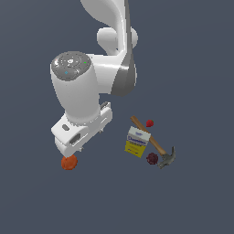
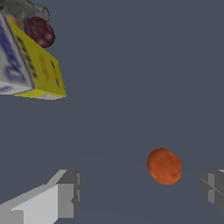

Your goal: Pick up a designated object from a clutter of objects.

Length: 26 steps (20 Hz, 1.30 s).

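Orange point(image 1: 69, 162) sits alone on the grey table point(image 1: 192, 68), well apart from the rest of the clutter, toward the exterior view's left. The white-and-yellow box point(image 1: 137, 142), wooden-handled hammer point(image 1: 156, 144), red strawberry point(image 1: 150, 123) and dark maroon fruit point(image 1: 152, 158) are bunched together toward the exterior view's right.

Handling, as judged: a small round fruit with dimpled skin, likely light and fairly firm. Being round, it may roll or squirt sideways if pinched off-centre. Best hold looks to be across its widest middle, fingers on opposite sides.

End effector point(image 2: 140, 194) hangs over the orange with its fingers point(image 2: 65, 192) spread wide, holding nothing. In the wrist view the orange lies between the two fingers but nearer one of them, with clear gaps on both sides; no contact visible. Height above the table cannot be told from either view.
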{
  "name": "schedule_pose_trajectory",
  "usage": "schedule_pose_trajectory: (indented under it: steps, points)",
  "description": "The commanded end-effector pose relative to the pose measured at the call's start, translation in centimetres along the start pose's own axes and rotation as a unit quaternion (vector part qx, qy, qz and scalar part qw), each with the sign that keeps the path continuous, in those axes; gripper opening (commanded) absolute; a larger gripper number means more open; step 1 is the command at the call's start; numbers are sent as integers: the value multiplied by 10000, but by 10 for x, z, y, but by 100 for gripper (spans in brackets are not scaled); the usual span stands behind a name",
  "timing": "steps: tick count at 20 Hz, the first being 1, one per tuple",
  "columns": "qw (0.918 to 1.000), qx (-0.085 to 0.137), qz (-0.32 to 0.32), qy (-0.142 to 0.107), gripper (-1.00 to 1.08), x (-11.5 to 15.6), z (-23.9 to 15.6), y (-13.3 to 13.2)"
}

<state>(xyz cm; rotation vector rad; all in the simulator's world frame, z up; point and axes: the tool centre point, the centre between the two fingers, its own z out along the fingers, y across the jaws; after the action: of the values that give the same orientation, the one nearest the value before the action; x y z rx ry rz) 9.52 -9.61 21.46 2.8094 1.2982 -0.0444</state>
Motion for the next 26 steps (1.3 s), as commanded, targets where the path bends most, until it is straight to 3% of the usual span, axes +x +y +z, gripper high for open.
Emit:
schedule_pose_trajectory:
  steps: [1, 12, 26]
  points:
    - [9996, 10, -275, 5, 100, -5, 10, 9]
    - [9897, 58, -1431, 65, 100, -29, 53, 48]
    - [9620, 79, -2720, 204, 100, -64, 106, 87]
